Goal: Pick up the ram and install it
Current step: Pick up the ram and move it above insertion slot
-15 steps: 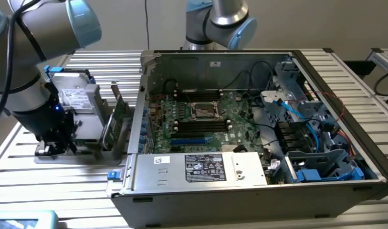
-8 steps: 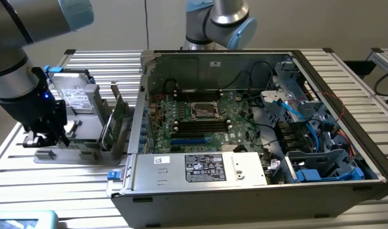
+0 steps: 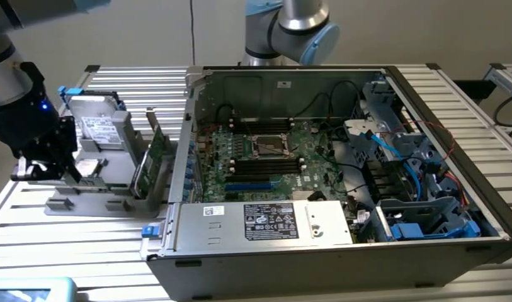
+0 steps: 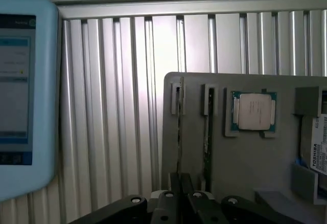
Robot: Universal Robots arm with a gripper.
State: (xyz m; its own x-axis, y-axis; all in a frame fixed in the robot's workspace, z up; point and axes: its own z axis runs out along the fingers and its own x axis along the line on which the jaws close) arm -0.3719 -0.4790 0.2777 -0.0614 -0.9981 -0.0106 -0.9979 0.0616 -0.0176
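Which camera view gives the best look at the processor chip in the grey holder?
The wrist view. The processor chip lies face-on there, silver lid and green edge plain, in a recess of the grey holder. The exterior view has that holder at its left, partly behind the gripper; the chip there is too small to tell.

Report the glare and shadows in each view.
Exterior view: even room light, the table slats shine pale, while the computer case keeps its interior in shade around the motherboard. Wrist view: a bright glare band runs down the table slats beside the grey holder; the processor reflects softly.
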